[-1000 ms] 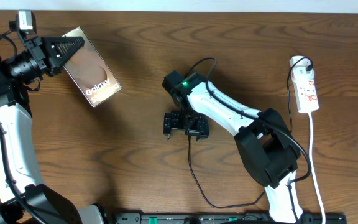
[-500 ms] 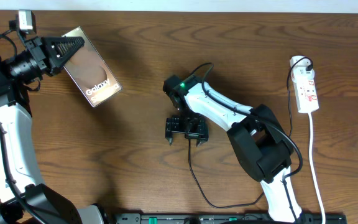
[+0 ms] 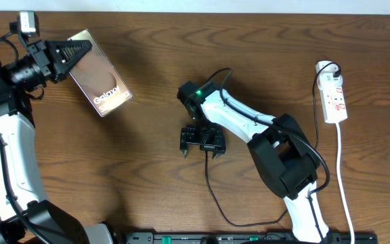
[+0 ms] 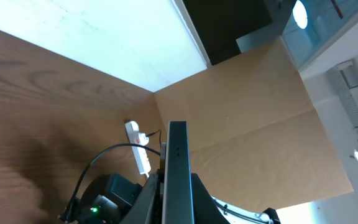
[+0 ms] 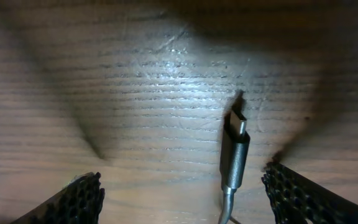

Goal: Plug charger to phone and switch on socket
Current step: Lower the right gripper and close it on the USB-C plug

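The left hand (image 3: 83, 49) grips the phone (image 3: 103, 85) by one end at the far left of the table (image 3: 147, 169), its bronze face with the white lettering turned up (the left wrist view shows it edge-on). At the table's middle the right hand (image 3: 200, 152) points down with its fingers (image 5: 79, 199) spread wide. The charger (image 5: 235, 152) lies flat between them, touching neither. The socket (image 3: 334, 98) lies well apart at the right edge.

A dark wood table (image 3: 147, 190) (grain running side to side) borders a white surface (image 4: 104, 37) and a brown cardboard panel (image 4: 247, 106).
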`<action>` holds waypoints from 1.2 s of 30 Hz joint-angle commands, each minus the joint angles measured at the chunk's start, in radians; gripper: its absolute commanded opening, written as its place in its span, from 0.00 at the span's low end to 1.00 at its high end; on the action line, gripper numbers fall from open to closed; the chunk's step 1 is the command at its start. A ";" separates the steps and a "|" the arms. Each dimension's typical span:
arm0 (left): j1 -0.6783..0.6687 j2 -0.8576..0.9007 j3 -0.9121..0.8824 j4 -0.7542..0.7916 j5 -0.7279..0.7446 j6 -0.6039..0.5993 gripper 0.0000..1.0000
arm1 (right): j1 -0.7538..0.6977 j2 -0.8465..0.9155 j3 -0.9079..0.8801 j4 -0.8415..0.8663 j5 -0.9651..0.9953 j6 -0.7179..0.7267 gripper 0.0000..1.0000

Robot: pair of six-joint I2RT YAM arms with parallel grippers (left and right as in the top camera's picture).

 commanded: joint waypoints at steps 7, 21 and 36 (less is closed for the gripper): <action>0.003 -0.007 0.006 0.005 0.031 0.017 0.08 | -0.023 0.056 -0.010 0.037 0.105 -0.006 0.72; 0.003 -0.007 0.006 0.005 0.031 0.016 0.08 | -0.024 0.056 -0.010 0.037 0.104 -0.006 0.27; 0.003 -0.007 0.006 0.005 0.031 0.016 0.08 | -0.023 0.056 -0.010 0.032 0.104 -0.006 0.16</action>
